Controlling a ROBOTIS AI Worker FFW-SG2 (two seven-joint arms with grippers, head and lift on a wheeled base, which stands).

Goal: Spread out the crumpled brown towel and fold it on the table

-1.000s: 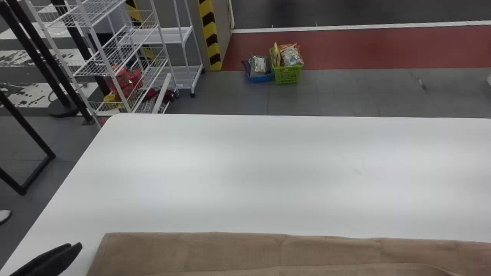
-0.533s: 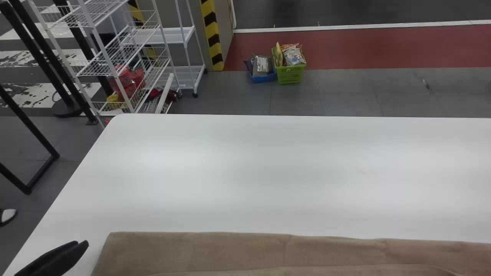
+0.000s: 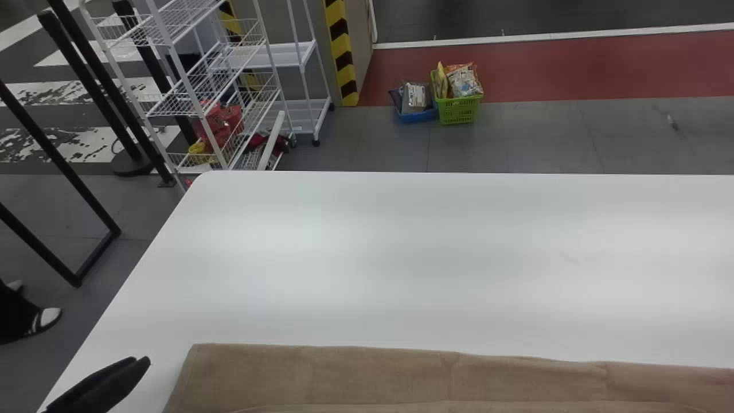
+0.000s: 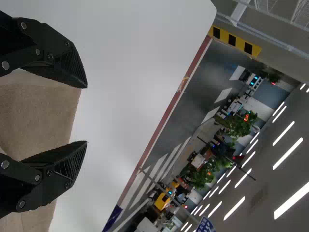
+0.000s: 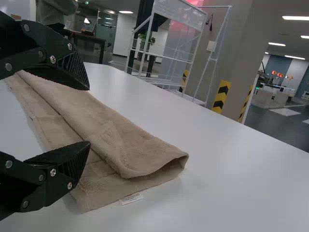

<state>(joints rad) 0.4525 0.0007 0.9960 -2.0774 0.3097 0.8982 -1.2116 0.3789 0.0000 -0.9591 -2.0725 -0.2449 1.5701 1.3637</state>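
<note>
The brown towel (image 3: 344, 373) is laid folded on the desk (image 3: 401, 258), at the near part of the head view. Its long axis is oriented left to right, roughly parallel to the far desk edge. At the end seen in the right wrist view, a rounded fold is stacked over a lower layer, from which a white label (image 5: 131, 198) protrudes.

Open desk surface is provided beyond the towel; a narrower strip is left between its left end and the slanting left desk edge. The left hand (image 3: 140, 361) is positioned at this strip, fingers spread, nothing gripped. The right hand (image 5: 89, 115) is located near the labelled end, fingers likewise spread, nothing gripped.

Relative to the earlier frames, desk, towel and background are shifted rightward together in the head view; the left hand is shifted less.
</note>
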